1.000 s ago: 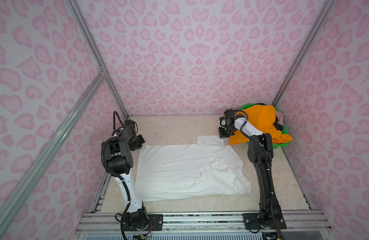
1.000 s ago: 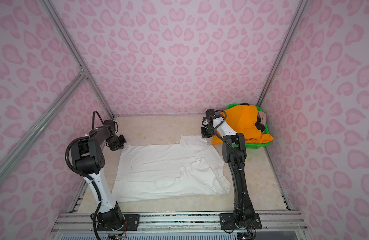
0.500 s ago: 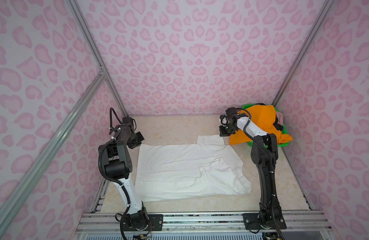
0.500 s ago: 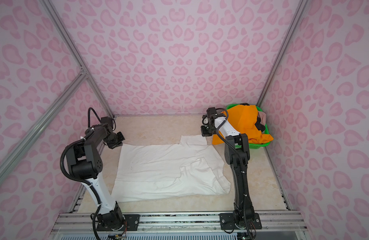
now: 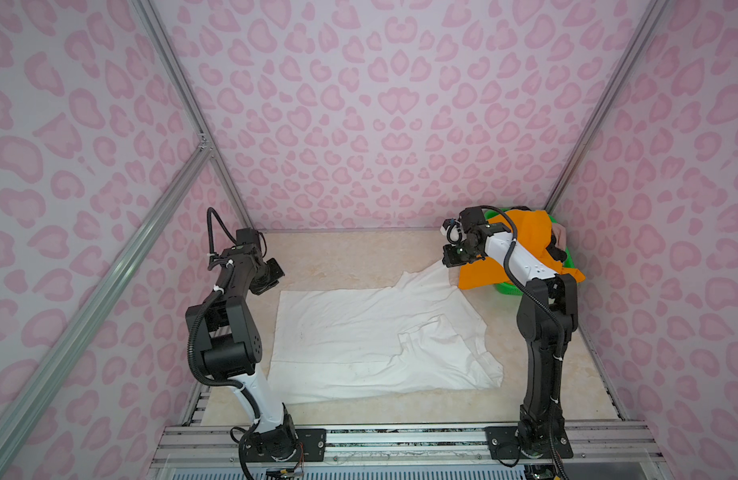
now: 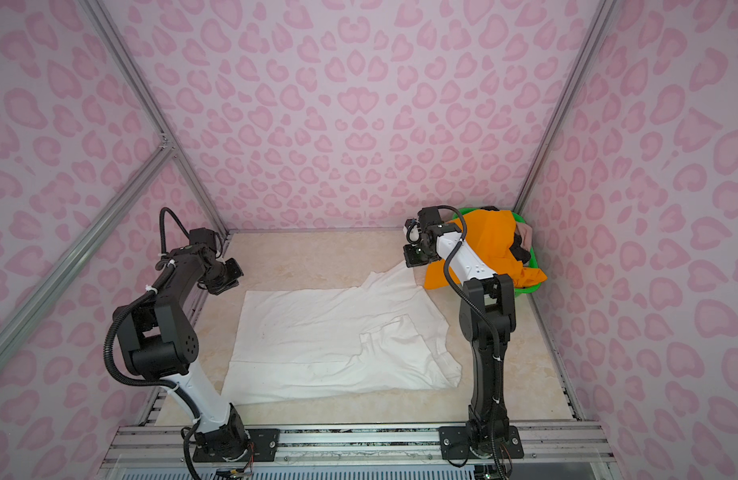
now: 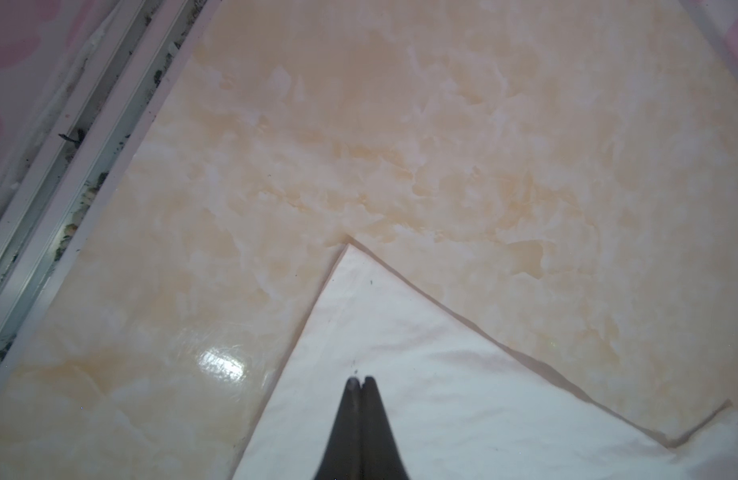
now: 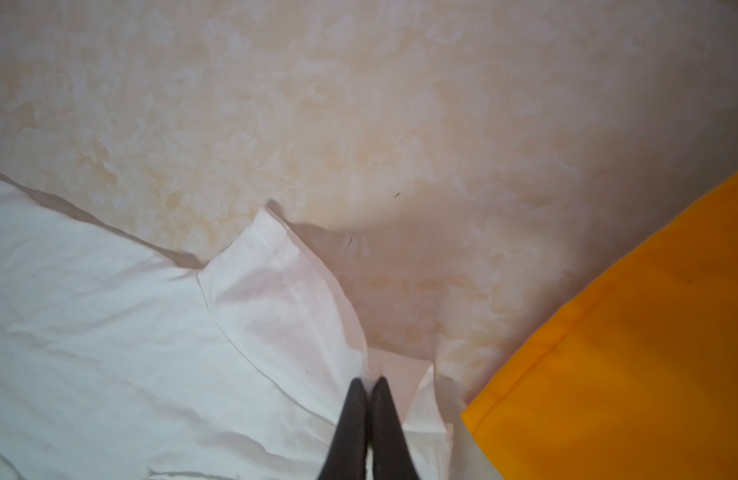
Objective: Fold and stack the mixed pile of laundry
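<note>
Left gripper (image 7: 361, 380) jaws shut, empty, over white T-shirt (image 5: 359, 332) 10 o'clock corner; right gripper (image 8: 369, 380) jaws pinching its 1 o'clock sleeve (image 8: 276, 291)

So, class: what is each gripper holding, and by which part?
The right gripper seems to pinch the white T-shirt at its sleeve edge; left gripper is shut over a corner, holding nothing.

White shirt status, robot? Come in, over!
Left tool, right tool: shut. White shirt spread out, partly rumpled. Orange shorts overhang basket beside right tool.
</note>
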